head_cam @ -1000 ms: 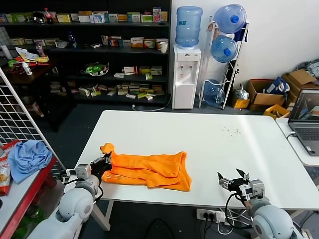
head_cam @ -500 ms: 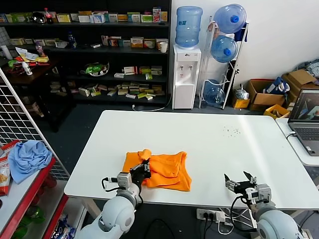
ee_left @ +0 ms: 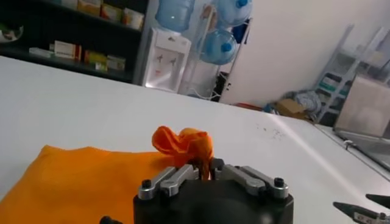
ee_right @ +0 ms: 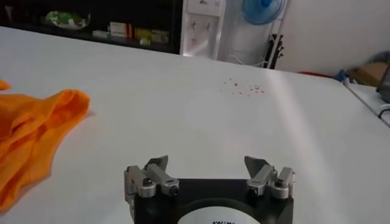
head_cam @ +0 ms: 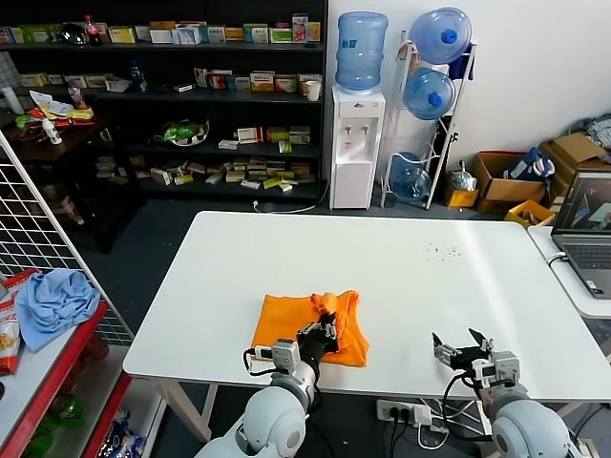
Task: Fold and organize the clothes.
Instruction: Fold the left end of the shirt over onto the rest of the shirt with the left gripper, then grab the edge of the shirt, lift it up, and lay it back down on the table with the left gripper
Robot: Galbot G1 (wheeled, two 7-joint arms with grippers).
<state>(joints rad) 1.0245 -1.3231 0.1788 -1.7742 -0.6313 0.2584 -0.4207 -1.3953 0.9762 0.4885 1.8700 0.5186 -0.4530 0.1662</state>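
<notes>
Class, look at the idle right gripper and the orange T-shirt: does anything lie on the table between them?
Nothing visible does. The right gripper, open, sits at the table's near edge, and only bare white tabletop separates it from the orange T-shirt, which the left gripper holds pinched.

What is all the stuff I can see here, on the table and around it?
T-shirt: one, bright orange, folded on the table's near edge.
Table: one, white, centre.
Cloth: one, light blue, on a red stand at the left.
Water bottles: four, blue, at the back wall, one on the dispenser.
Laptop: one, on the side desk at the right.
Shelves: dark, stocked with boxes.
Left hand: shut on a bunch of the T-shirt.
Right hand: open, empty, at the table's near edge.
</notes>
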